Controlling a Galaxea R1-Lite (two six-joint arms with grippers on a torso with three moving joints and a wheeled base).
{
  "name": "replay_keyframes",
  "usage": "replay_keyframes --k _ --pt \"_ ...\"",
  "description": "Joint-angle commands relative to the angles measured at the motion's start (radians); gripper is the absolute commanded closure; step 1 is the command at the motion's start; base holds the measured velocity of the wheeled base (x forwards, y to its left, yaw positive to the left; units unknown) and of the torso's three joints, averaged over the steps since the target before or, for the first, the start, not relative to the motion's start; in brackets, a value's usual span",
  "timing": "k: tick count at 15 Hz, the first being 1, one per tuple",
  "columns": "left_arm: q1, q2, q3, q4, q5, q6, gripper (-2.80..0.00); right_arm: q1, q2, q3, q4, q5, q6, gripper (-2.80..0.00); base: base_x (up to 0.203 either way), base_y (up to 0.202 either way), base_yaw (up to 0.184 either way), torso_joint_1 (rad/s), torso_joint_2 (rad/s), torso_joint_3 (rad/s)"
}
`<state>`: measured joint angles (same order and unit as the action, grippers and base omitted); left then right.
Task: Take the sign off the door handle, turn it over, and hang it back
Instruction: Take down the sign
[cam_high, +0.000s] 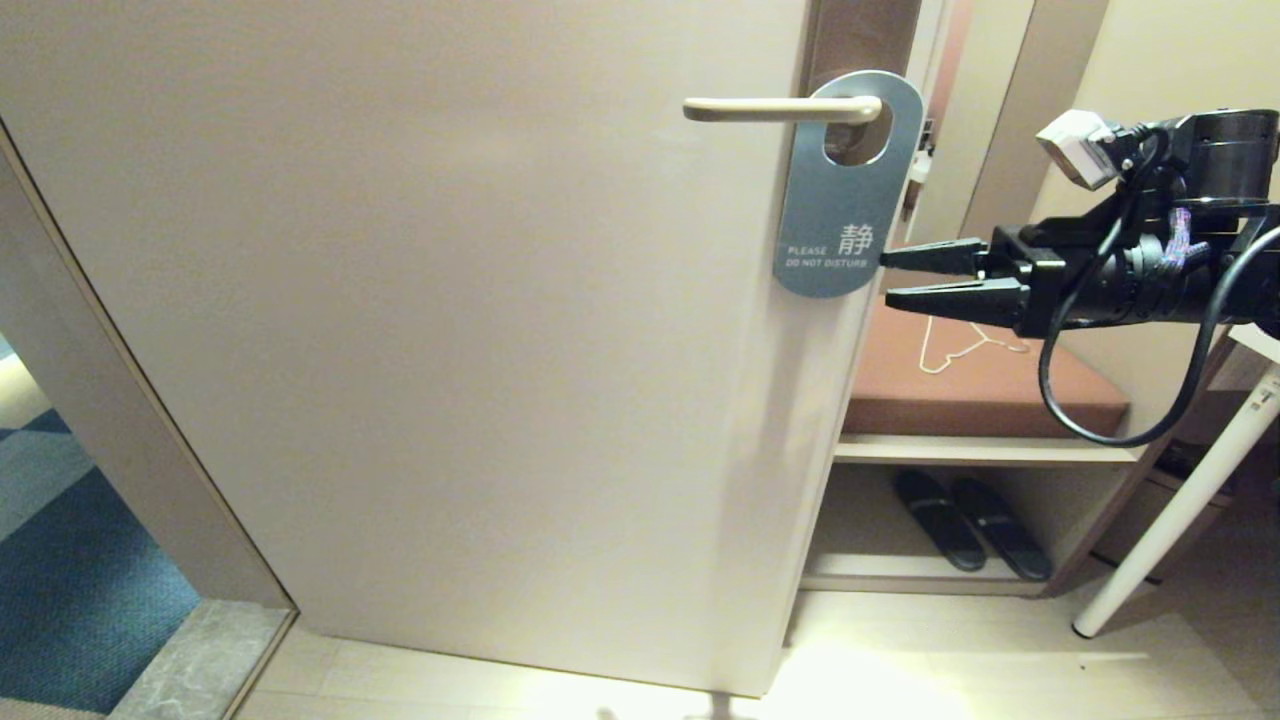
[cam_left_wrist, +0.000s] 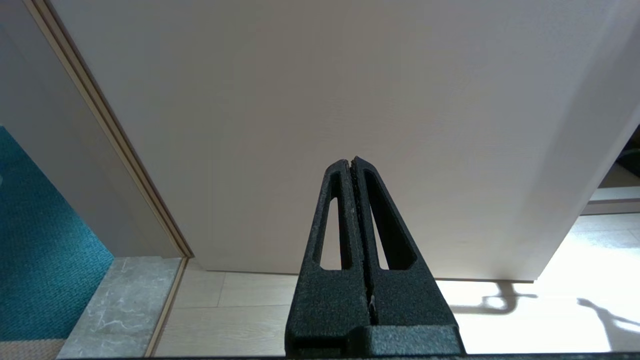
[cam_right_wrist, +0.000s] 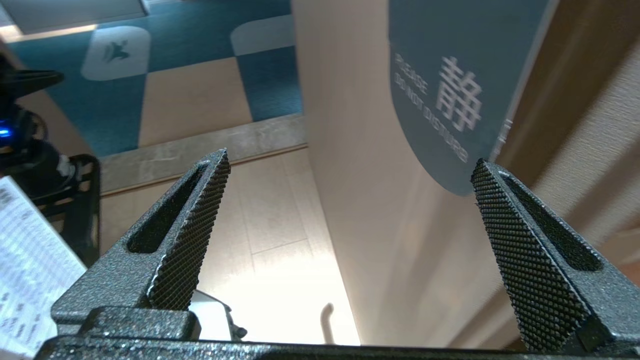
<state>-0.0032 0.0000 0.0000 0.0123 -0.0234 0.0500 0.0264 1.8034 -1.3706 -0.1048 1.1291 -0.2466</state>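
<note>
The sign is judged thin, light, stiff and slick; its lower edge should be pinched. The right gripper is spread, empty.

The sign is showing its blue-grey face, which is carrying white lettering low down: "PLEASE" on one line and "DO NOT DISTURB" beneath it, with a larger Chinese character, 静, standing just to the right of the English words. The same wording is appearing in the right wrist view on the sign, running slantwise across its lower end. In that view a white printed sheet is also showing at the edge, but its lines of print are too small to read. A pale rounded floor marking is bearing a dark pictogram whose shape cannot be made out.
</note>
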Motion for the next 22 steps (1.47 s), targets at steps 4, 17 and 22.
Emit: replay_keyframes --k 4,17,22 --pt "0.000 0.002 0.000 0.000 0.000 0.001 0.00 -0.034 0.005 -0.018 0.004 0.003 -0.002 -2.80 0.000 0.000 0.000 0.000 0.00 0.000" --pt "0.000 0.002 0.000 0.000 0.000 0.001 0.00 0.006 0.057 -0.128 0.007 0.005 -0.001 -2.80 0.000 0.000 0.000 0.000 0.00 0.000" --pt "0.000 0.002 0.000 0.000 0.000 -0.001 0.00 0.042 0.065 -0.151 0.013 0.005 0.000 -2.80 0.000 0.000 0.000 0.000 0.00 0.000"
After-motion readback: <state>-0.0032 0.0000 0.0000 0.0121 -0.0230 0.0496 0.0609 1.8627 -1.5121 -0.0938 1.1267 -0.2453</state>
